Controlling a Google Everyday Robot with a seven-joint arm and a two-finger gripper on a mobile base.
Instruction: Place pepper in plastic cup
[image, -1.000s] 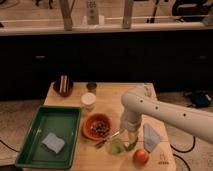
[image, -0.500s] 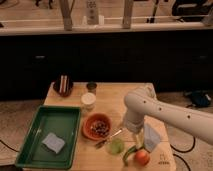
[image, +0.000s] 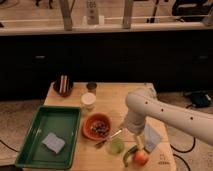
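Observation:
The green pepper (image: 128, 154) lies curved at the table's front edge, touching a red-orange apple (image: 142, 158) on its right. The small green plastic cup (image: 116, 146) stands upright just left of the pepper, in front of the orange bowl. My gripper (image: 138, 145) hangs from the white arm (image: 165, 114), which reaches in from the right. It sits low over the table, just above the pepper and apple and to the right of the cup. The arm's wrist hides most of it.
An orange bowl (image: 98, 126) holds dark bits, with a utensil (image: 108, 138) leaning by it. A green tray (image: 35, 150) with a blue sponge (image: 54, 142) is at left. A white cup (image: 88, 101), a small dark cup (image: 91, 86), a brown bowl (image: 63, 86) and a pale blue bag (image: 151, 138) are also here.
The pepper has moved down to the table, still to the right of the cup, next to the apple. The gripper has shifted slightly right with it.

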